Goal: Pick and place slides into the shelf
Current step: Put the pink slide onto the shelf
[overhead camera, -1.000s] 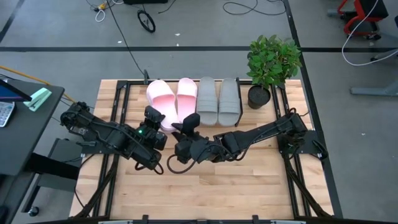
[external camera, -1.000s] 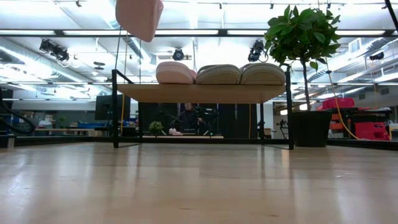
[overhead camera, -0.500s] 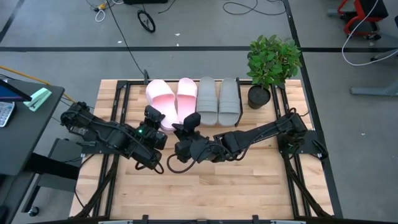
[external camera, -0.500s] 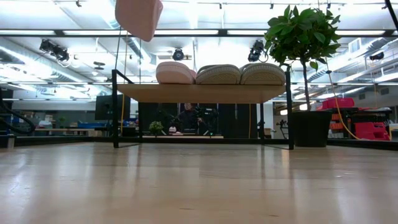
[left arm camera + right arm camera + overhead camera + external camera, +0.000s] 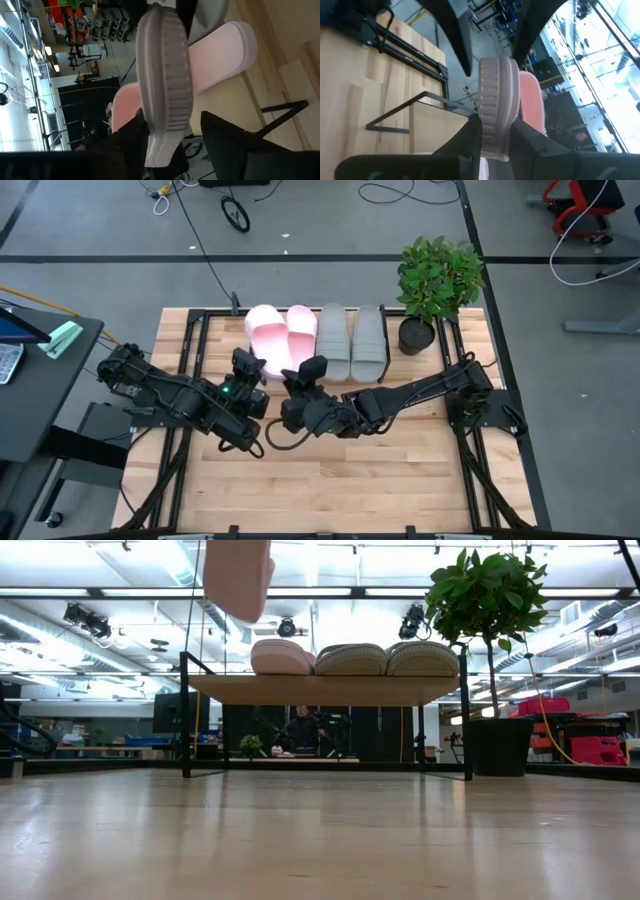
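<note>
A pale pink slide [image 5: 268,337] hangs in the air in front of the shelf's [image 5: 330,690] left end. My right gripper [image 5: 303,372] is shut on it. My left gripper [image 5: 252,370] is open, its fingers [image 5: 455,30] standing on either side of the same slide. On the shelf's wooden top rest another pink slide [image 5: 301,330] and two grey slides [image 5: 333,340] [image 5: 368,340], side by side on their soles. The low view shows the held slide [image 5: 237,575] high up, its broad sole seen from below. My right gripper pinches the pink slide's near end [image 5: 495,127] between its two fingers, one on each flat face of the sole, the ribbed rim showing between them. The fingers reach in about level from the table's right side. The slide is lifted clear, its footbed facing up. My left gripper: one finger [image 5: 132,142] lies close against the slide's end; whether it touches, I cannot tell.
A potted plant [image 5: 437,280] stands at the shelf's right end. The shelf's thin black legs [image 5: 186,715] rise from the table at the far side. Bare wooden tabletop [image 5: 330,480] lies in front of both arms.
The held pink slide has shifted a little toward the table's right, closer to the pink slide on the shelf, and has turned slightly in the low view. My right gripper's tip has swung with it. The slides on the shelf have kept still.
</note>
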Robot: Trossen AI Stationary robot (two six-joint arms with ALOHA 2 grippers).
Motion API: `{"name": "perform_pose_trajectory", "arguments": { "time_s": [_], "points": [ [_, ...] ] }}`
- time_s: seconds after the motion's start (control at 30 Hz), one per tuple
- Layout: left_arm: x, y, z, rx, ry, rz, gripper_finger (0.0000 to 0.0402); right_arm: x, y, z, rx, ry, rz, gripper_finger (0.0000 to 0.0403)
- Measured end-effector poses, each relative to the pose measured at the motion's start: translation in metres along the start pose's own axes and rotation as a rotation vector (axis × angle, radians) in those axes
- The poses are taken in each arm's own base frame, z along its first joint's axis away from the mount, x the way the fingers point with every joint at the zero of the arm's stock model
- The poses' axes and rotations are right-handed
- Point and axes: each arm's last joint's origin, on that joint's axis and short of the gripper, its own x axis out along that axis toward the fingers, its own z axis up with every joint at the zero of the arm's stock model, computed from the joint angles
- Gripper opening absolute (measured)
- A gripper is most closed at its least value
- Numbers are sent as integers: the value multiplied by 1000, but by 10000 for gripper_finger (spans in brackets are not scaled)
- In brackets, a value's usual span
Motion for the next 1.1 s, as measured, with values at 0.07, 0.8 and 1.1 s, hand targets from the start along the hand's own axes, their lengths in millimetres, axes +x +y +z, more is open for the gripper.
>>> {"name": "perform_pose_trajectory", "arguments": {
  "time_s": [0.07, 0.8, 1.1],
  "points": [
    [-1, -1, 0, -2, -1, 4, 190, 2, -2, -1, 0, 18, -18, 75],
    [-86, 9, -62, -398, -401, -6, 118, 64, -37, -31, 311, 38, -16, 74],
    [-89, 7, -63, -390, -419, -18, 79, 82, -52, -37, 466, -23, 1, 74]
  ]
}}
